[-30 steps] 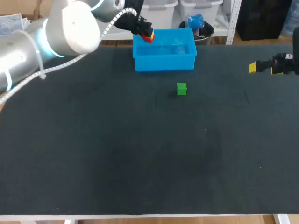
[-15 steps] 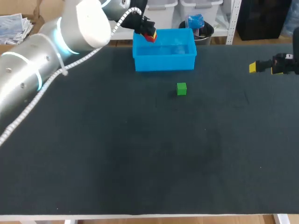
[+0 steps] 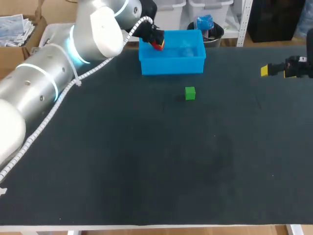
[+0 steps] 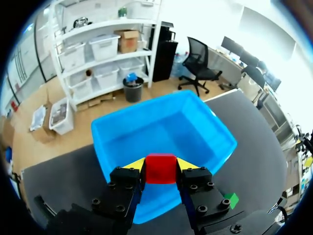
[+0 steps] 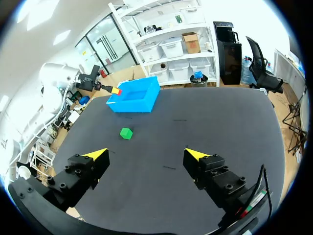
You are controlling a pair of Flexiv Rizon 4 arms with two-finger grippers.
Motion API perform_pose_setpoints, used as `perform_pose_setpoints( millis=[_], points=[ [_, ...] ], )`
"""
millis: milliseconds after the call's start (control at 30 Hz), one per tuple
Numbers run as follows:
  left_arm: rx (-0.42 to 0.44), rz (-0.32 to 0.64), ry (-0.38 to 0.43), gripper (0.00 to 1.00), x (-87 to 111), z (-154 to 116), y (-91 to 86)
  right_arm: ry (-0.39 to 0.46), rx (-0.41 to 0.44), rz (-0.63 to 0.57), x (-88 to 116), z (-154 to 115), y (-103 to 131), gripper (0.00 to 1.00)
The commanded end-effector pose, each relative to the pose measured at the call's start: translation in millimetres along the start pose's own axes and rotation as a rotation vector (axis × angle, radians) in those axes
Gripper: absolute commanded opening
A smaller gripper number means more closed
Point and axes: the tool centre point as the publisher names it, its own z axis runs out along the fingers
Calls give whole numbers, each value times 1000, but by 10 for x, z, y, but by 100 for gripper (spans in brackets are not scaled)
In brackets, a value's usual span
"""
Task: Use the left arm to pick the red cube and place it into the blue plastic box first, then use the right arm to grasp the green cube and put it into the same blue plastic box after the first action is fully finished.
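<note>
Left gripper (image 3: 157,43) clamps small red cube (image 4: 160,169) between its yellow tips, over left rim of blue plastic box (image 3: 171,66), upper centre. Right gripper (image 5: 146,155) stands open, right edge; small green cube (image 3: 190,93) lies below box.

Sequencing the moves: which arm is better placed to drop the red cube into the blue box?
Left: the left pincer holds the red cube at the blue box; the right pincer is open, far away.

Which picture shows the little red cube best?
The left wrist view: the red cube looks large, clamped in the left claw over the blue box. The head view shows a small red patch at the box's rim; the right wrist view, a distant speck.
</note>
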Motion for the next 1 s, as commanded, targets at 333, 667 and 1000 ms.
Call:
perform_pose_setpoints(
  millis=[333,667,1000],
  points=[
    [-20,-2,174,0,-102,337,28,1,2,0,-2,3,1,100],
    [-33,16,218,89,-96,356,4,1,2,0,-2,3,1,100],
    [-44,33,182,100,-224,126,-62,1,2,0,-2,3,1,100]
  ],
)
